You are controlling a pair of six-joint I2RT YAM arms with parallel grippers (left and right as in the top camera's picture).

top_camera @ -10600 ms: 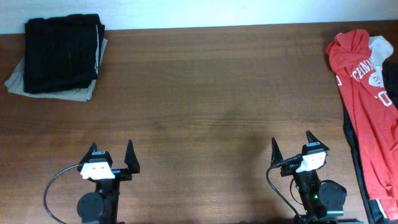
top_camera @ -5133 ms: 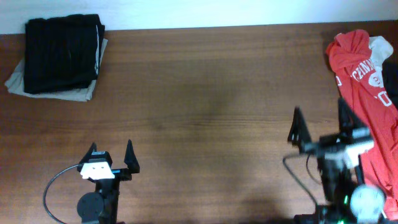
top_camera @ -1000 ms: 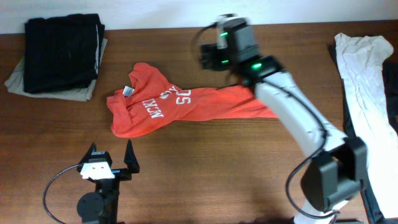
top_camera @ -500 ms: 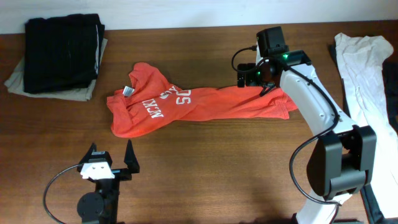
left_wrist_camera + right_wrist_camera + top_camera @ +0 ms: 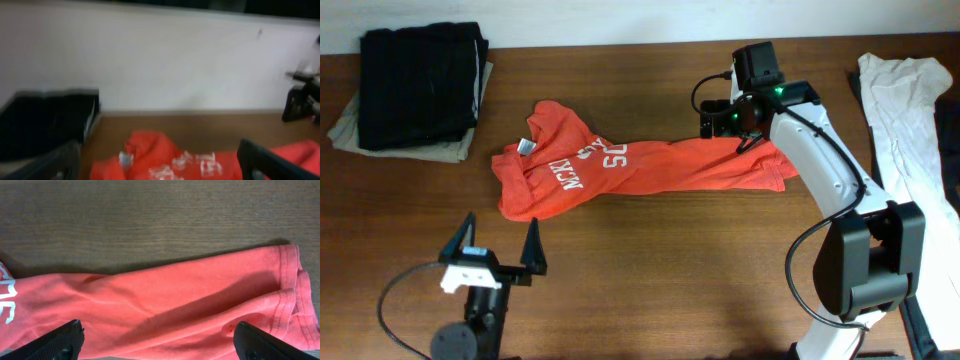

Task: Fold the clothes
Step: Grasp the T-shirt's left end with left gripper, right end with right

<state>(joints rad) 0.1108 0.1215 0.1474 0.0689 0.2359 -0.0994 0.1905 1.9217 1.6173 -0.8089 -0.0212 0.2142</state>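
Observation:
The red-orange T-shirt (image 5: 650, 170) with white lettering lies crumpled and stretched sideways across the middle of the table. My right gripper (image 5: 725, 125) hovers over the shirt's upper right part, open and empty. In the right wrist view the shirt's hem end (image 5: 165, 295) lies on the wood to the right of the wide-apart fingers of the gripper (image 5: 157, 327). My left gripper (image 5: 502, 238) is open and empty at the front left, short of the shirt. The blurred left wrist view shows the shirt (image 5: 145, 147) ahead of the gripper (image 5: 159, 152).
A folded black garment (image 5: 420, 80) lies on a beige one (image 5: 345, 130) at the back left corner. A white garment (image 5: 900, 110) lies along the right edge, with dark cloth (image 5: 950, 130) beside it. A white wall (image 5: 160, 60) stands behind the table.
My right arm swung from the back centre to the shirt's right end and spread it a little, then held still. My left gripper has just lifted off its rest.

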